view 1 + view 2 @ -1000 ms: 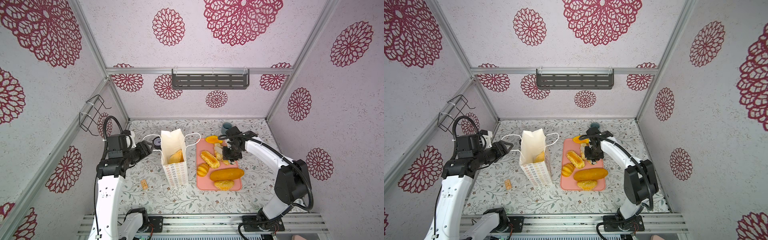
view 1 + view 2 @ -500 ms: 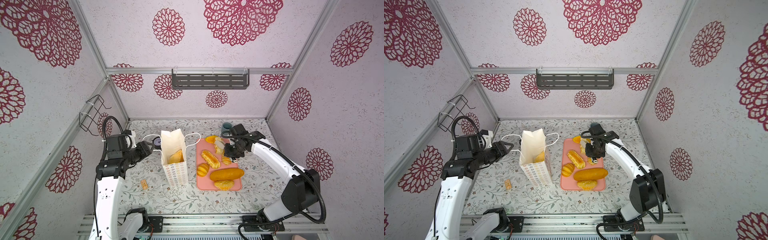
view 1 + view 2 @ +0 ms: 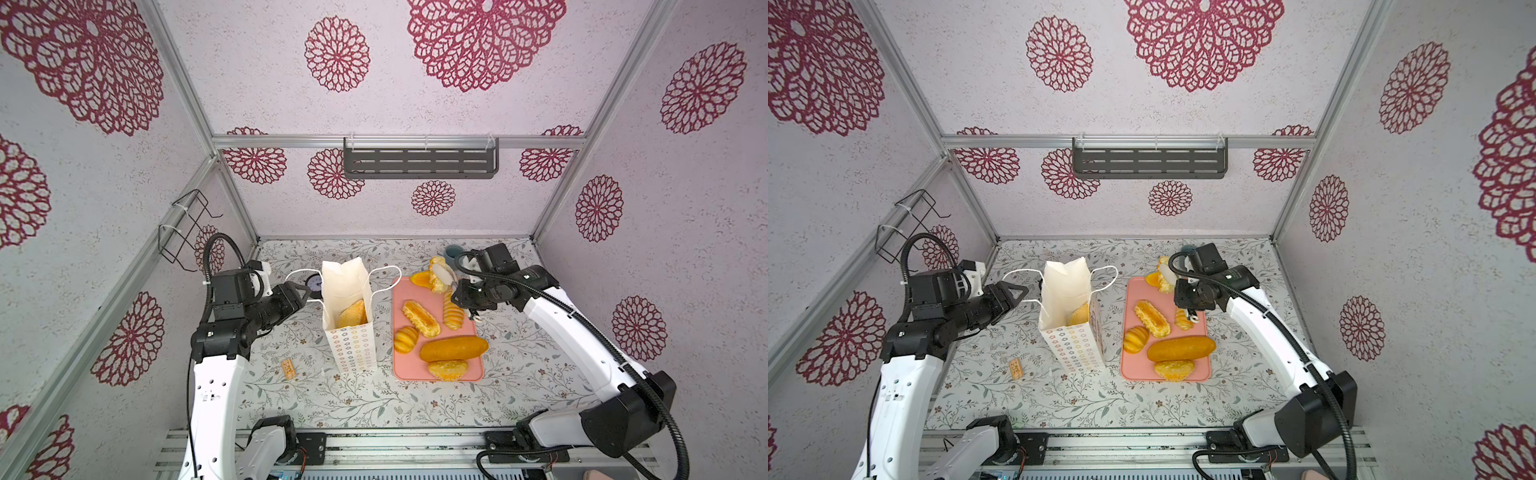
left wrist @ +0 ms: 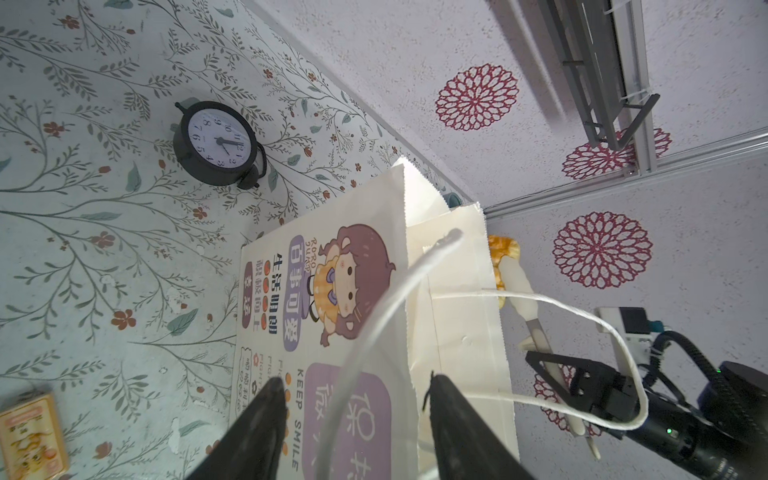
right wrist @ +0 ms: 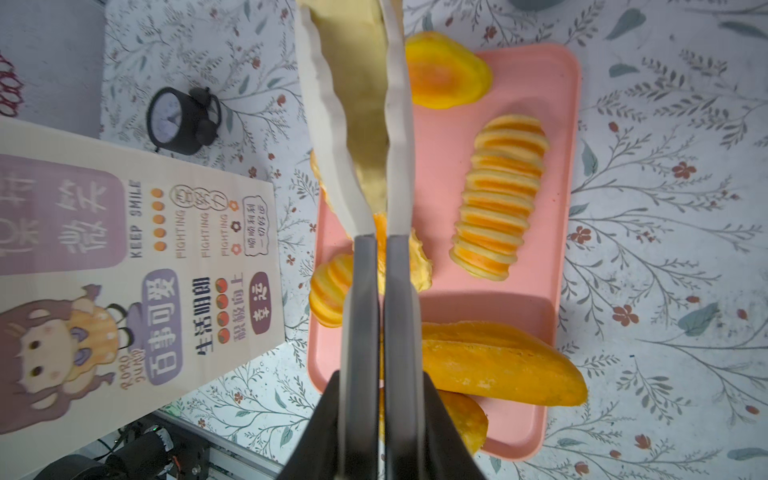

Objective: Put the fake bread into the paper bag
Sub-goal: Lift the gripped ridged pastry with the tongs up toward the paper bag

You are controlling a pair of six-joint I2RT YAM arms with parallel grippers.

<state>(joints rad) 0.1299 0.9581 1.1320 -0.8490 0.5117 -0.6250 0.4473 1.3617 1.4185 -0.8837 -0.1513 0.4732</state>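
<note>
The right gripper (image 3: 458, 299) has lifted off the pink plastic tray (image 3: 405, 369), pinching a pale yellow bumpy toy bread (image 5: 365, 124) with white tongs, right of middle; the left gripper (image 3: 306, 292) stays open by the tall white paper bag (image 3: 347, 282)

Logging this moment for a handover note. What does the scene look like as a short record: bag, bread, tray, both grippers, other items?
bag: paper bag upright, open, left of pink tray
in bag: one bun
tray: six bread pieces, one overhanging the far edge
right gripper: shut on white tongs, which clamp one pastry near the tray's far edge
left gripper: open, cord handle running between its jaws
other: black clock beside the bag; cracker on the table left of it
</note>
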